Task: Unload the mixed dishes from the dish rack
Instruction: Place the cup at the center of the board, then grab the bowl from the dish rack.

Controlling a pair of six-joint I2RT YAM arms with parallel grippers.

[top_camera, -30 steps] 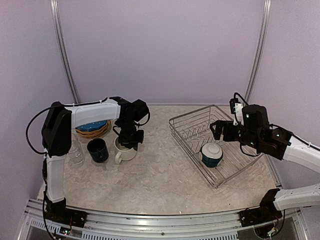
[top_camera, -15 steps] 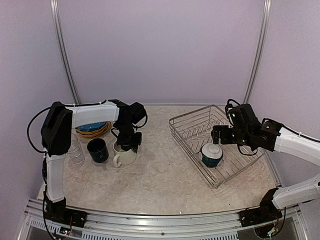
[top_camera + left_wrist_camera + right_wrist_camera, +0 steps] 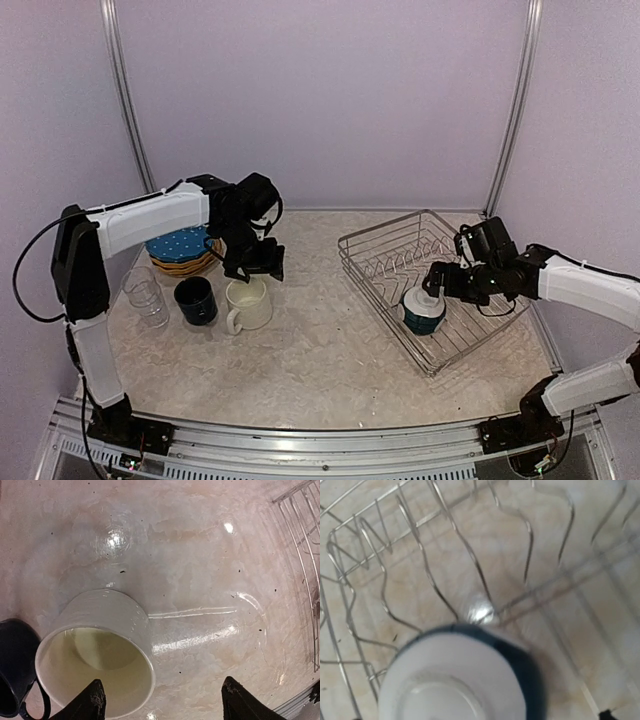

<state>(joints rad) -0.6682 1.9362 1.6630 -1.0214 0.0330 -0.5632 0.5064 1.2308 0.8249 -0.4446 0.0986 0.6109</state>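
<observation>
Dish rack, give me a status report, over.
Left fingers open above cream mug on table. Right fingers open over teal bowl, only dish in rack. Nothing in the way.

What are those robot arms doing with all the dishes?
They are emptying the dish rack. The left gripper hangs open above the cream mug, which stands on the table beside the navy mug, glasses and plates. The right gripper, open too, reaches toward the teal bowl, the only dish in the rack.

Glossy glazed cream mug (image 3: 102, 630), shiny metal wire dish rack (image 3: 385, 255), polished marbled tabletop (image 3: 200, 570)
</observation>
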